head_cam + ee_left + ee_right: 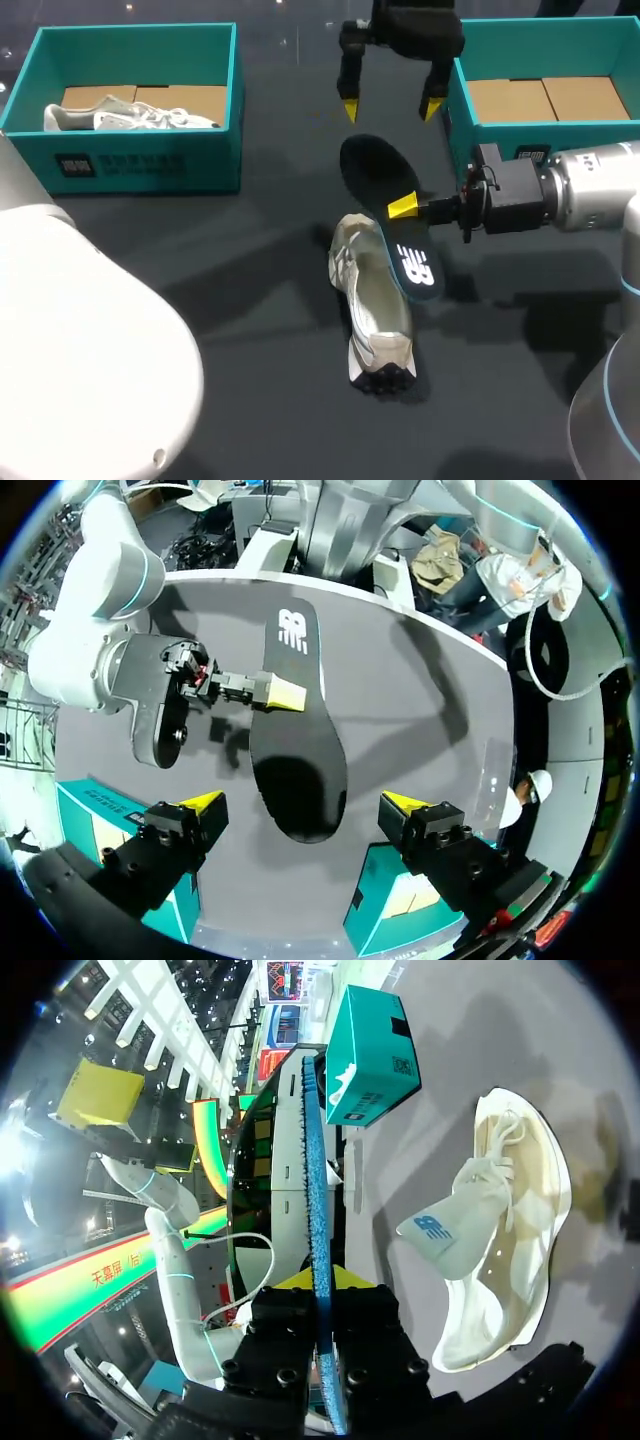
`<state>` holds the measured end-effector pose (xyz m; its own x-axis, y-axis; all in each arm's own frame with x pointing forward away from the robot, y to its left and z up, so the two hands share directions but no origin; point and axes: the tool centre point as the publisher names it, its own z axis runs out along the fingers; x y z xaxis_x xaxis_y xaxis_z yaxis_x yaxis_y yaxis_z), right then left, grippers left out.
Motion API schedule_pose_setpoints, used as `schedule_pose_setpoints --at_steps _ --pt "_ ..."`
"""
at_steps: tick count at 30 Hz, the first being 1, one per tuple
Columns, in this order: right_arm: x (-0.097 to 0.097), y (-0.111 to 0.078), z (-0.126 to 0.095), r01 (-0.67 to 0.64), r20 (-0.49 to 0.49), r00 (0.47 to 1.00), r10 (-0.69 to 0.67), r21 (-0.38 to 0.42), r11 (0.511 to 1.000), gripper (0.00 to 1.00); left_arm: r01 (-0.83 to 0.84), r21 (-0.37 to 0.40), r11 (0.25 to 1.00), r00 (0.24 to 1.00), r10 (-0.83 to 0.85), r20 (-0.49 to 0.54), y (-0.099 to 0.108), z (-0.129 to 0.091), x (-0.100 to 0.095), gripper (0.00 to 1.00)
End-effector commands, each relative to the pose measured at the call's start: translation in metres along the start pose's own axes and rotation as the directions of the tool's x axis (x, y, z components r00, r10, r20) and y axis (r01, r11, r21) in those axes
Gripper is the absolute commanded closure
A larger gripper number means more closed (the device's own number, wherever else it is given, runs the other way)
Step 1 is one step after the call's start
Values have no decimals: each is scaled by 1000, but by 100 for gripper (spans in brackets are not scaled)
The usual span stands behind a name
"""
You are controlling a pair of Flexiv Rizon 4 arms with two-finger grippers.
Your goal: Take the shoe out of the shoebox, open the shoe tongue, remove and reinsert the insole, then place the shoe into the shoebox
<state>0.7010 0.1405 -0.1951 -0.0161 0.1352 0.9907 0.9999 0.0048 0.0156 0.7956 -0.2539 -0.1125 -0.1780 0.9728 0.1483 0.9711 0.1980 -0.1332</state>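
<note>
The right gripper [405, 207] is clamped on the insole [370, 165], both yellow-tipped fingers pinching 1 long edge near its middle. The dark sheet shows flat in the head view and edge-on between the fingers in the right wrist view. Its shadow on the table [250, 300] suggests it hangs clear of the surface. That side grip looks chosen to leave both ends free, which would suit either a handover or feeding 1 end back into the shoe [375, 310]. The shoe lies on the table just below and beside this gripper, its opening turned up toward the cameras and its tongue [440, 1235] folded out, so the cavity is exposed for reinsertion. The insole's logo end overlaps the shoe's rim in the head view; whether they touch I cannot tell. The left gripper [390, 107] hovers above the insole's plain end with its fingers spread wide and nothing between them, apparently ready to assist. Of the 2 teal boxes, the right shoebox [570, 130] shows only its cardboard floor and is probably the shoe's destination. The left shoebox [150, 160], well apart, holds another pale shoe [130, 115].
</note>
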Motion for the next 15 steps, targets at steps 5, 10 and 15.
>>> schedule_pose_setpoints --at_steps 5,10,15 --pt "0 -1 1 0 2 1000 0 -2 1000 100 32 31 999 987 -36 154 -1 2 16 0" --pt "0 -1 1 0 2 1000 0 -2 1000 100 40 64 997 961 -56 271 -6 6 29 0" --pt "0 -1 1 0 2 1000 0 -2 1000 100 46 92 995 912 -79 403 -12 11 40 0"
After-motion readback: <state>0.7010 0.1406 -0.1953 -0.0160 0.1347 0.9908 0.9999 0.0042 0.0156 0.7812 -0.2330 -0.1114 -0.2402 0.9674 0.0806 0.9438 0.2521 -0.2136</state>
